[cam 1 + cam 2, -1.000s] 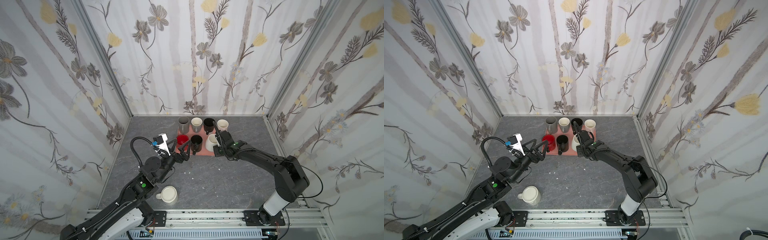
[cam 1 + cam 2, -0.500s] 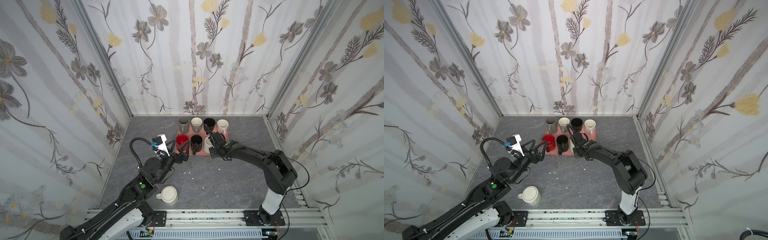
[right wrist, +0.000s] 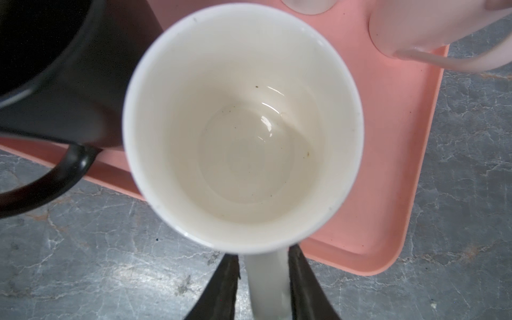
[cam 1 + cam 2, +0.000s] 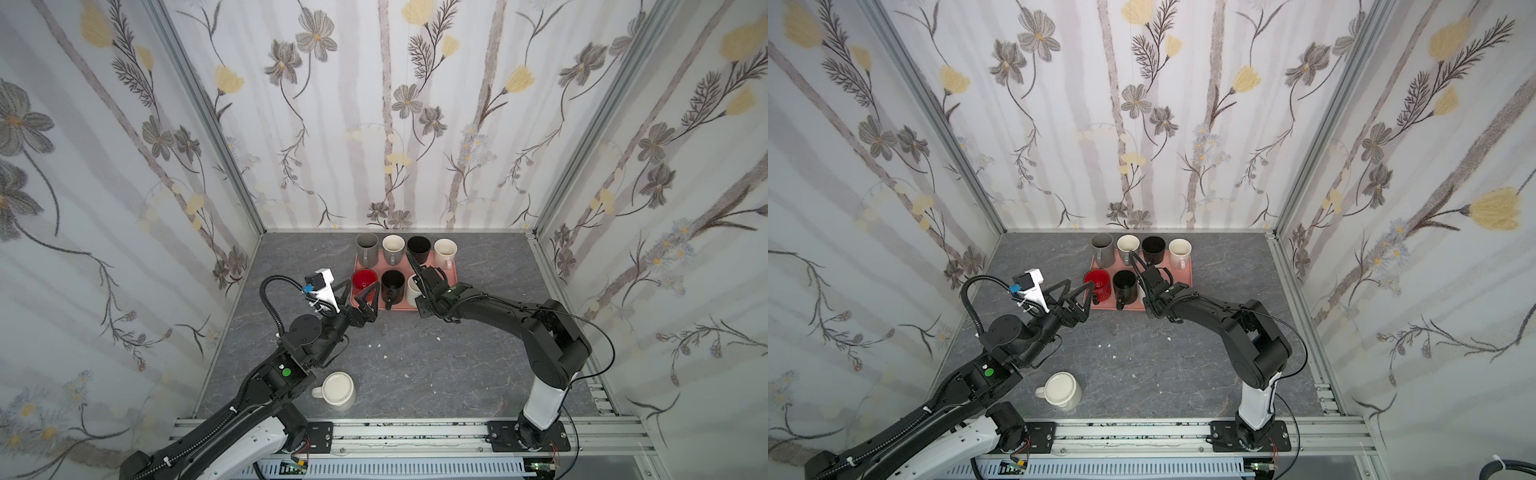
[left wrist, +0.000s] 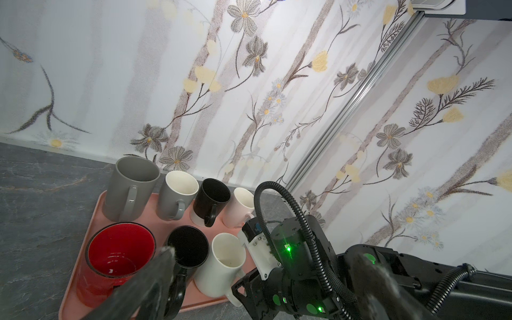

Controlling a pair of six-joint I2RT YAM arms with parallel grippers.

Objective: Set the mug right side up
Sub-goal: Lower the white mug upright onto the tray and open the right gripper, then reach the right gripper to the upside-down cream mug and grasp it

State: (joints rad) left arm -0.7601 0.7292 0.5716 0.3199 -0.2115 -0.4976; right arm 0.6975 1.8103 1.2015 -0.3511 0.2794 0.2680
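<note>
Right arm has swung inward since the earlier frame, and the white mug [image 3: 243, 133] now stands mouth up in the front row of the pink tray [image 3: 388, 194], just beside the black mug [image 4: 392, 284]. Right end effector [image 3: 263, 277] straddles its handle, jaws slightly parted, grip apparently released. Left end effector [image 4: 1079, 286] hangs wide open and empty. Hazard: one finger sits close against the handle, so a skewed withdrawal could snag it and tip the mug into its neighbour. A cream mug [image 4: 336, 388] on the bench [image 4: 415, 365] appears bottom up.
</note>
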